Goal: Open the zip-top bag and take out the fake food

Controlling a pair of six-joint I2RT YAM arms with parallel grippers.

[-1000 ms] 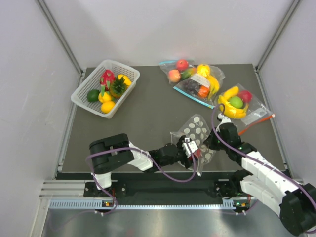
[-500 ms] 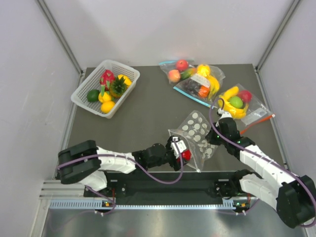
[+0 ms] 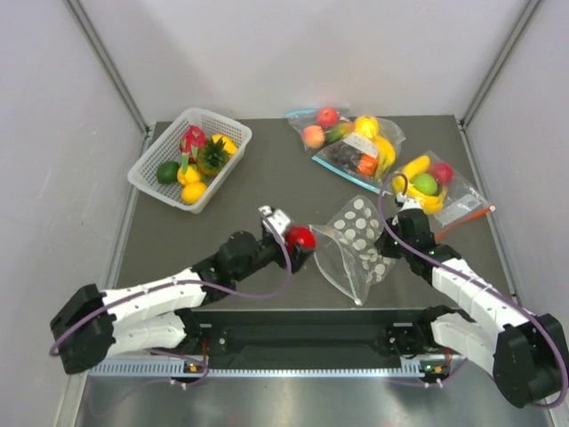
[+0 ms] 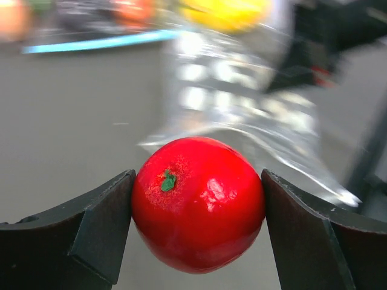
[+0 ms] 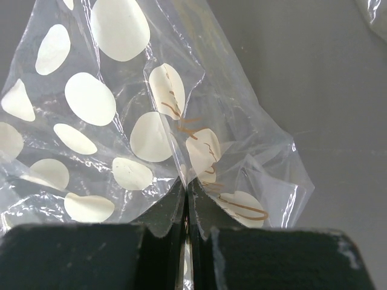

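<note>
**Top view.** My left gripper (image 3: 296, 238) is clamped on the red piece (image 3: 301, 237). It holds the piece above the table (image 3: 258, 191), just left of the zip-top bag (image 3: 358, 238) and outside its mouth. The bag lies between the two arms, toward the near edge. I see no fruit through its film. My right gripper (image 3: 388, 244) sits at the bag's right edge. I judge it is there as an anchor, so that the film does not follow the fruit. This view does not show whether its jaws are together. The basket (image 3: 191, 158) at far left holds a pineapple (image 3: 212, 157) among other toys, and I judge it to be the likely drop point.

**Left wrist view.** Both fingers (image 4: 100, 232) press the red piece (image 4: 198, 202) across its widest part, one on each side. The green stem mark faces the camera. The hold is centred, and no plastic is caught in it. The bag (image 4: 242, 103) stands behind, blurred and apart from the fruit. This confirms the fruit is free of the film, which the top view only suggests.

**Right wrist view.** The jaws are together on a pinch of dotted film (image 5: 109, 103), beside some brown scribble marks. The bag fans upward and away from that pinch. This settles the hold that the overhead camera hides. It shows nothing of the fruit or the other arm.
</note>
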